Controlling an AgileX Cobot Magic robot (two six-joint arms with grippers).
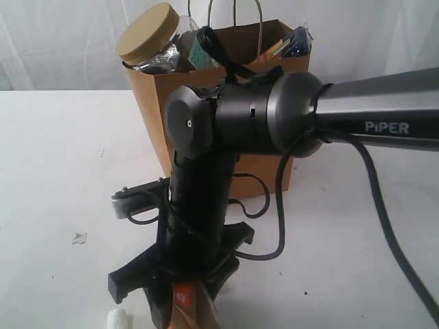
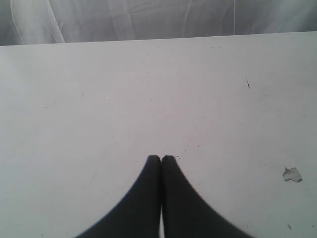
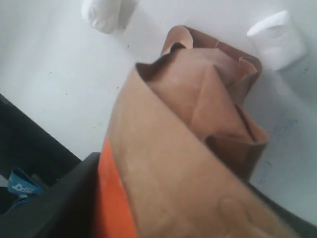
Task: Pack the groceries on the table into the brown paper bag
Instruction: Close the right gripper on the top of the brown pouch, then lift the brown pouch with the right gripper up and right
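Right gripper [image 1: 186,301] is down at the near edge of the table [image 1: 55,171], jaws apart on either side of the brown-orange pouch [image 3: 198,139]. One finger touches its orange side, but I can't tell whether it's really pinched. The pouch's length seems to run along the fingers, not across them. The brown paper bag [image 1: 151,123] stands straight behind, on the far side, with the jar with the mustard lid [image 1: 147,33] poking out. Left gripper [image 2: 161,157] hangs over bare table with its tips together, so the right arm is the nearer one.
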